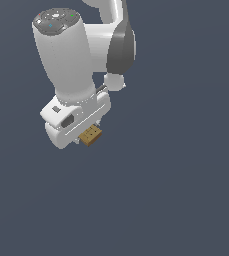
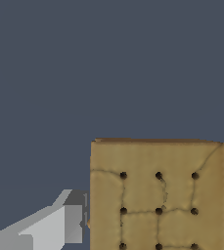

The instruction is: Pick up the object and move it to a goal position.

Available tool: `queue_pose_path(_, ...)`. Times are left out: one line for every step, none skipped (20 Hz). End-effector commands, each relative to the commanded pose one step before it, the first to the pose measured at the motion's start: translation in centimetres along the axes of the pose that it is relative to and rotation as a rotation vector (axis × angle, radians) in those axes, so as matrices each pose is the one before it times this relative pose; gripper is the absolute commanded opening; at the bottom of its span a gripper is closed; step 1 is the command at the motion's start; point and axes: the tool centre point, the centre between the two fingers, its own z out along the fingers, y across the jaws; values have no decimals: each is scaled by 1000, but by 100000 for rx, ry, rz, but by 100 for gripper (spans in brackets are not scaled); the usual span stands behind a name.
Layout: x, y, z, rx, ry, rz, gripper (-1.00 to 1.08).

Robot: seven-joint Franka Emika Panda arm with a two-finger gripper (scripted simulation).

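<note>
The object (image 1: 91, 135) is a small flat tan-brown square block with darker grid lines and dots. It sits just under the white gripper (image 1: 88, 132) in the exterior view, partly covered by the hand. In the wrist view the block (image 2: 157, 195) looms large and fills the gap between the two grey fingers (image 2: 69, 223). Both jaws stand against the block's sides, so the gripper (image 2: 155, 223) is shut on it. The fingertips show at the block's left and right sides. I cannot tell the block's height above the floor.
A plain dark blue-grey surface (image 1: 186, 200) stretches all around. The white arm (image 1: 66, 55) rises to the upper part of the exterior view, left of the middle. No other objects show.
</note>
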Motion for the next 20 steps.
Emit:
queue_pose_path(-708, 147, -2913, 29, 95, -51, -100)
queue_pose_path(-260, 81, -1110, 0, 0, 0, -100)
queue_pose_path(-256, 84, -1099, 0, 0, 0, -100)
queue_pose_path(-250, 87, -1080, 0, 0, 0, -100)
queue_pose_path(-238, 87, -1037, 0, 0, 0, -100)
queue_pose_path(-223, 87, -979, 0, 0, 0, -100)
queue_pose_path(-205, 85, -908, 0, 0, 0, -100)
queue_pose_path(-234, 101, -851, -7, 29, 62, -100)
queue_pose_path(-170, 80, -770, 0, 0, 0, -100)
queue_pose_path(-154, 77, -705, 0, 0, 0, -100)
queue_pose_path(-139, 73, -642, 0, 0, 0, -100)
queue_pose_path(-151, 82, -585, -20, -23, 62, -100)
queue_pose_path(-110, 66, -523, 0, 0, 0, -100)
queue_pose_path(-97, 62, -465, 0, 0, 0, -100)
queue_pose_path(-84, 58, -410, 0, 0, 0, -100)
queue_pose_path(-71, 53, -356, 0, 0, 0, -100)
queue_pose_path(-82, 59, -307, -21, -29, 59, -100)
queue_pose_path(-48, 43, -254, 0, 0, 0, -100)
queue_pose_path(-39, 37, -208, 0, 0, 0, -100)
queue_pose_path(-30, 31, -165, 0, 0, 0, -100)
